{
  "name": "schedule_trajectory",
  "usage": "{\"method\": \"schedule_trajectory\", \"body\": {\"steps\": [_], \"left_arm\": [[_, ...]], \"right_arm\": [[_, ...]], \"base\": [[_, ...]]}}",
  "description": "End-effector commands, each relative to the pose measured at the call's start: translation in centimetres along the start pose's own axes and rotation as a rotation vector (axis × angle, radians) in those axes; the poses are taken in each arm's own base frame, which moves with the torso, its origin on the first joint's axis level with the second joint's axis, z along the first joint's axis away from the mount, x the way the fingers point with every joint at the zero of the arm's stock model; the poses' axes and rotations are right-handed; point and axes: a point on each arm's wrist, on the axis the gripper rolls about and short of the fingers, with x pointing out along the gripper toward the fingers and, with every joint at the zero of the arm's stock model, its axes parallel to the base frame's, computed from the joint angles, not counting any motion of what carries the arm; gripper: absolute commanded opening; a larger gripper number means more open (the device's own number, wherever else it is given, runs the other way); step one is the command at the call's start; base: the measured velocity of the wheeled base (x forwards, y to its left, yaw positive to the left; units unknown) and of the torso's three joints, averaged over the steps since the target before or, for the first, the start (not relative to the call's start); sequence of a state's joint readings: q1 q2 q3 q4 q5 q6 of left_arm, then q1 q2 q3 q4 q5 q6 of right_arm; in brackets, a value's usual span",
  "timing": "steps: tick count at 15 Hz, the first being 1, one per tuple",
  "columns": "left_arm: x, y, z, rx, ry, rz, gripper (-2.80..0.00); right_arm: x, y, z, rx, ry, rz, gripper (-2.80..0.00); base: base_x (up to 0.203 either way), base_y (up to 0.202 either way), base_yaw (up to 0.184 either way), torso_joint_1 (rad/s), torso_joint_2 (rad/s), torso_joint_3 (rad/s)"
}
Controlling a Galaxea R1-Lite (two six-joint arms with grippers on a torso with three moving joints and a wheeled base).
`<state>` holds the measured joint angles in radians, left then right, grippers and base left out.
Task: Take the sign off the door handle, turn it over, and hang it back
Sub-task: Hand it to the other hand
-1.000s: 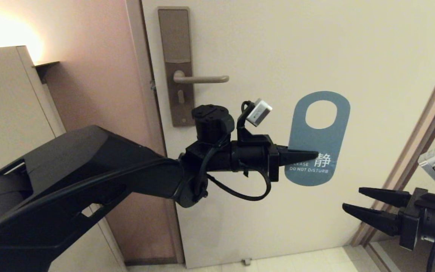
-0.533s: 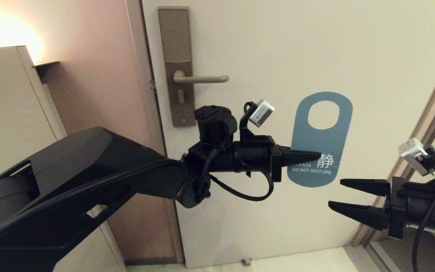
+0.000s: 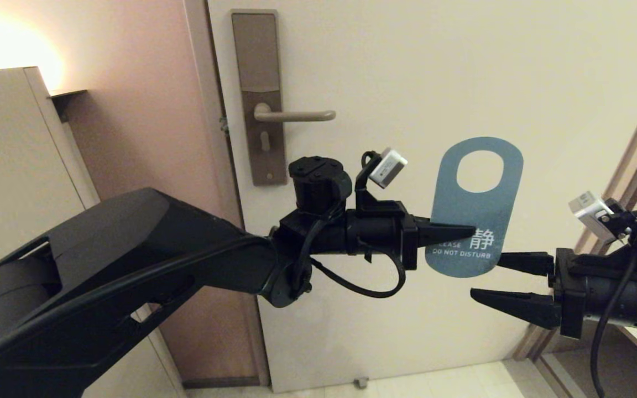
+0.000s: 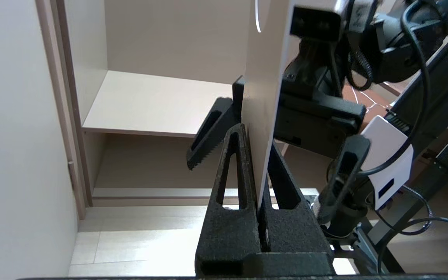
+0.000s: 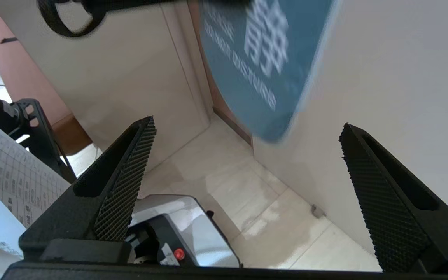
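Head view: you see the sign (image 3: 476, 210) off the door handle (image 3: 295, 115), teal side facing out, clamped in the left hand (image 3: 465, 231). Right hand (image 3: 487, 279) waits just beside it, fingers apart. Turning over and rehanging remain.

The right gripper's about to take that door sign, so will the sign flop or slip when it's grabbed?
Probably stiff: the sign stands flat and upright though the left gripper pinches only one edge. Likely light, since that thin pinch carries it. Its smooth-looking face could slip or pivot in the open right gripper.
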<state>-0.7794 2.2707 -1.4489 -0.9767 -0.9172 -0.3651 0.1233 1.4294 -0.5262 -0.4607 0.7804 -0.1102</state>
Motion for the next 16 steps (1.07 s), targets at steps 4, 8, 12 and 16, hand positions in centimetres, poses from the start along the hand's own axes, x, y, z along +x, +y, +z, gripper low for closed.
{"method": "schedule_trajectory", "body": {"steps": [4, 8, 12, 16], "left_arm": [[0.5, 0.3, -0.2, 0.008, -0.005, -0.013, -2.8], [0.9, 0.8, -0.5, 0.008, -0.008, -0.018, -2.8], [1.1, 0.9, -0.6, 0.008, -0.008, -0.019, -2.8], [1.2, 1.0, -0.8, 0.006, -0.007, -0.017, -2.8]], "right_arm": [[1.0, 0.6, 0.7, -0.028, -0.004, 0.052, 0.0], [1.3, 0.4, 1.5, -0.041, -0.018, 0.064, 0.0], [1.5, 0.2, 2.0, -0.037, -0.027, 0.068, 0.0], [1.6, 0.0, 1.7, -0.027, -0.017, 0.067, 0.0]], "base": [[0.0, 0.0, 0.0, 0.0, 0.0, 0.0], [0.0, 0.0, 0.0, 0.0, 0.0, 0.0], [0.0, 0.0, 0.0, 0.0, 0.0, 0.0], [0.0, 0.0, 0.0, 0.0, 0.0, 0.0]]}}
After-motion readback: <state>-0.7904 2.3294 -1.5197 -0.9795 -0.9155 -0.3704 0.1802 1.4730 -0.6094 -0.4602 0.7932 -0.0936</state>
